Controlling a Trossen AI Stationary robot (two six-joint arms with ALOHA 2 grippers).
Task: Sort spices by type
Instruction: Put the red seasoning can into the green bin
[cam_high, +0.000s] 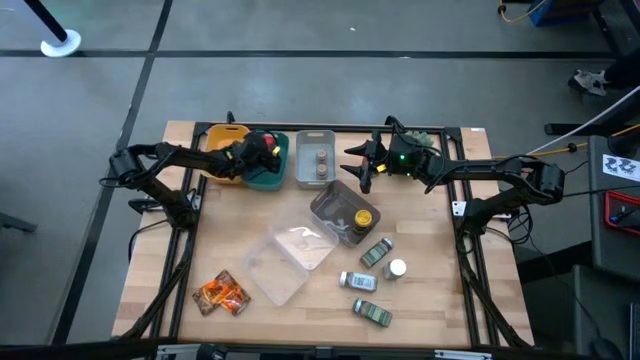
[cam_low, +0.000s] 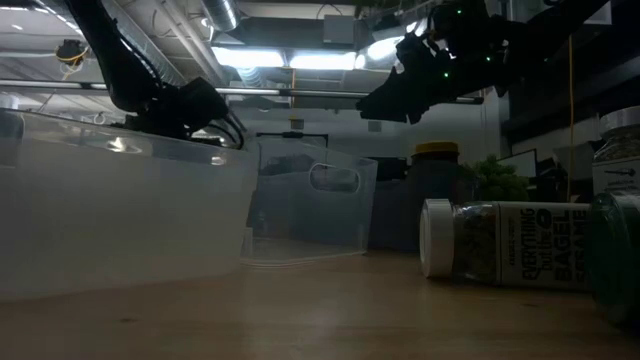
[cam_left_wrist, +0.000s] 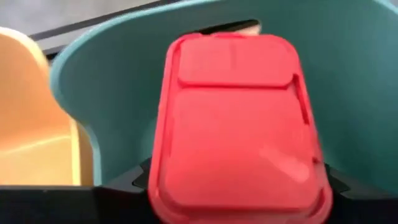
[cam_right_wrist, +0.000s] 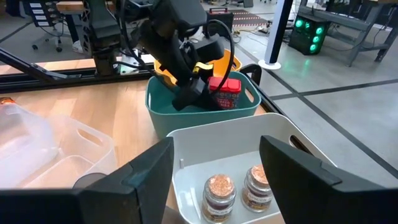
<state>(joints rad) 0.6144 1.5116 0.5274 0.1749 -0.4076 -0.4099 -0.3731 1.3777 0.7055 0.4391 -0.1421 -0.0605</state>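
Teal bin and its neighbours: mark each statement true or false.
1. The left claw holds a red container over the teal bin. True.
2. The grey bin holds orange packets. False: it holds two small brown jars.
3. The right claw grips a jar. False: it is open, holding nothing, above the grey bin.
4. The orange packets lie on the table. True.
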